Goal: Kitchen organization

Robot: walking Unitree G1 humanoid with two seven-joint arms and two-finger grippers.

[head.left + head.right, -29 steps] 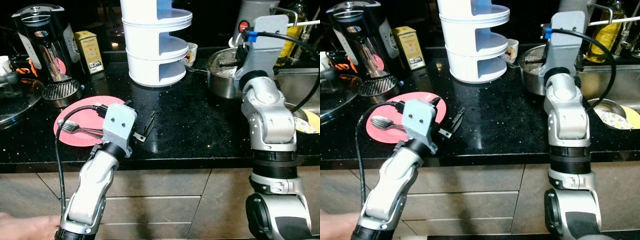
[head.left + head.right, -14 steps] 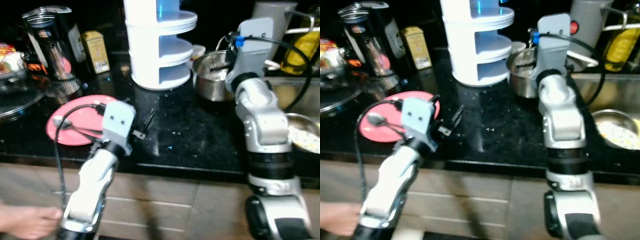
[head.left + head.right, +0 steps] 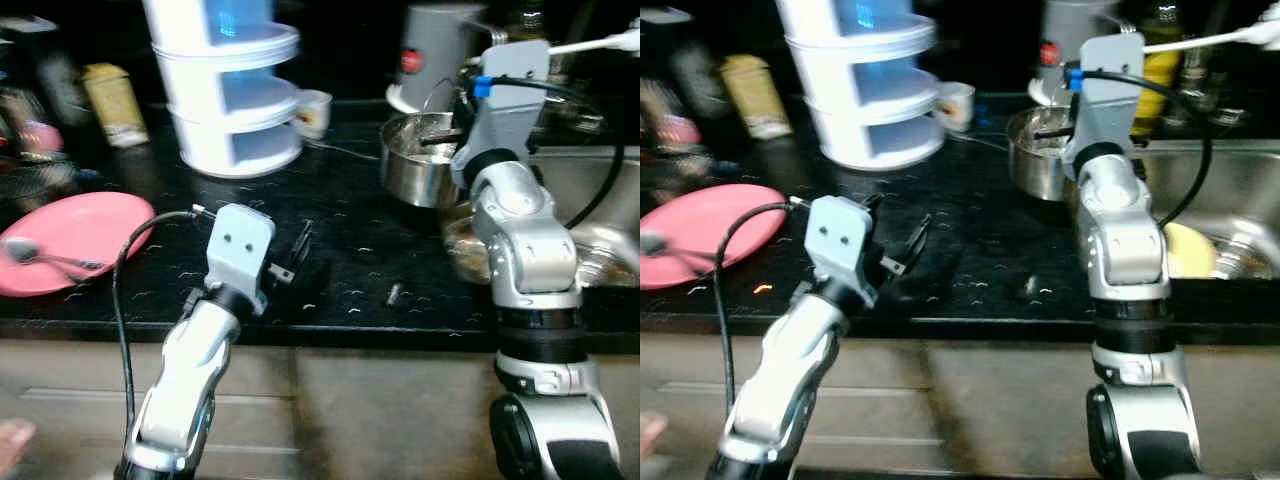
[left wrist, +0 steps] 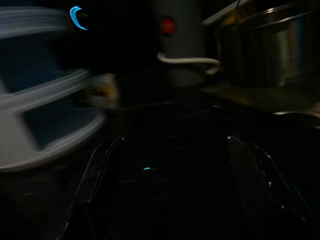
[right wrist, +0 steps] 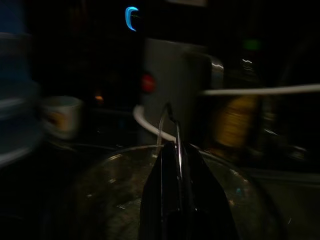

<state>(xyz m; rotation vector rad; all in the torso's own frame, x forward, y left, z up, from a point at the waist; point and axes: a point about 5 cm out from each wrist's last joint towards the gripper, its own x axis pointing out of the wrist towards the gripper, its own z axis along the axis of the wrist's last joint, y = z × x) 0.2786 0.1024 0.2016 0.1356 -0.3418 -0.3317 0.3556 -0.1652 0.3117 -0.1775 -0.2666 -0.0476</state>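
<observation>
My left gripper (image 3: 293, 255) hovers low over the black counter (image 3: 350, 215), open and holding nothing; in the left wrist view its two fingers (image 4: 95, 190) stand wide apart. A pink plate (image 3: 70, 235) with a spoon and fork (image 3: 40, 258) lies to its left. My right gripper (image 5: 176, 150) is raised over a steel pot (image 3: 415, 165), fingers pressed together. A white tiered rack (image 3: 225, 90) stands at the back with a small mug (image 3: 313, 110) beside it.
A grey kettle (image 3: 435, 50) stands behind the pot. The sink (image 3: 600, 200) with dishes lies at the right. A yellow box (image 3: 112, 105) sits at the back left. A small bright spot shows near the counter's front edge. A person's hand (image 3: 8, 440) is at the lower left.
The whole view has swung to the right, so the plate and rack now sit further left and the picture is blurred. Both arms have swung along with the view.
</observation>
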